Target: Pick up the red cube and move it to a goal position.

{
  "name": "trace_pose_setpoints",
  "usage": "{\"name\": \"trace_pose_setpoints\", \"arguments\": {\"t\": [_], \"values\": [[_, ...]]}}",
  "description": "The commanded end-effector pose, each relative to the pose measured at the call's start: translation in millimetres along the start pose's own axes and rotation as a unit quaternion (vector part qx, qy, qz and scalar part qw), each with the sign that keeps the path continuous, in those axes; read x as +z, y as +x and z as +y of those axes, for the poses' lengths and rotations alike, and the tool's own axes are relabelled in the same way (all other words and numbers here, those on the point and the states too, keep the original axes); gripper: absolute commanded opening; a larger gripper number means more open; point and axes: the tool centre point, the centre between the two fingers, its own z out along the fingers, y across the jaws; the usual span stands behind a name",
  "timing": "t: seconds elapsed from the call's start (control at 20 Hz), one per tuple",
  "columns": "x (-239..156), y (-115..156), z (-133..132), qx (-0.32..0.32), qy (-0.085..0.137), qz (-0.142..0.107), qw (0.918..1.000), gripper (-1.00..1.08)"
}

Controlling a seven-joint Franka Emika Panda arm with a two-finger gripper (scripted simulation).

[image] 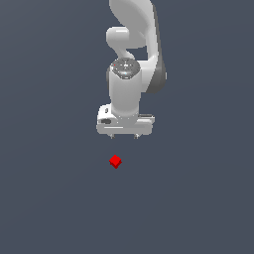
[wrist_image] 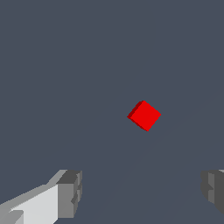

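My claw (image: 124,135) hangs with its fingers (wrist_image: 70,192) spread wide and empty, so it can drop around the red cube (image: 115,161). The red cube lies alone on the tabletop (image: 49,198), near my claw but apart from it, corner-on to my fingers.

A tiny bright red cube (image: 115,161) with plain faces is seen lying alone on the dark grey tabletop (image: 49,198), turned corner-on in the exterior view
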Motion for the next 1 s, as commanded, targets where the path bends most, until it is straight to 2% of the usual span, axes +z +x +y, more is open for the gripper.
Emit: {"name": "trace_pose_setpoints", "arguments": {"t": [0.0,0.3,0.6,0.8,0.95], "values": [[0,0,0,0.000,0.000,0.000,1.0000,1.00],[6,2,1,0.014,0.000,0.000,0.9999,1.00],[26,8,5,0.057,0.001,-0.002,0.9984,1.00],[48,15,10,0.104,0.002,-0.003,0.9946,1.00],[69,21,15,0.149,0.003,-0.004,0.9888,1.00]]}}
